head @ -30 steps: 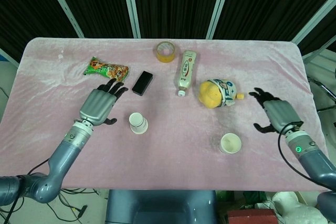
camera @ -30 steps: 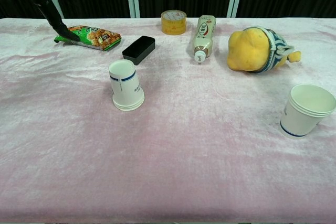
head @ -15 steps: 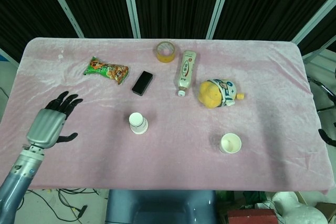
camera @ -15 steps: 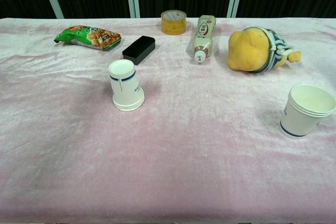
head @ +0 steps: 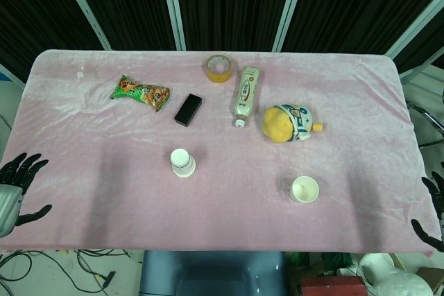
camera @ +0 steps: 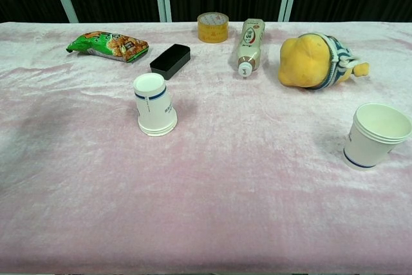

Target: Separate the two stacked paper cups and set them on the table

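Both hands hover over the table's edges, left hand (head: 15,188) and right hand (head: 434,206) spread, holding nothing.

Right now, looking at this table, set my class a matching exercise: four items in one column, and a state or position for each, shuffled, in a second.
Things:
1. left paper cup
2. right paper cup
3. bottle
4. tape roll

States:
A. lying on its side, cap toward the camera
B. standing mouth up
C. standing mouth down
D. yellow ring at the far edge of the table

Pairs: 1-C, 2-B, 3-A, 4-D
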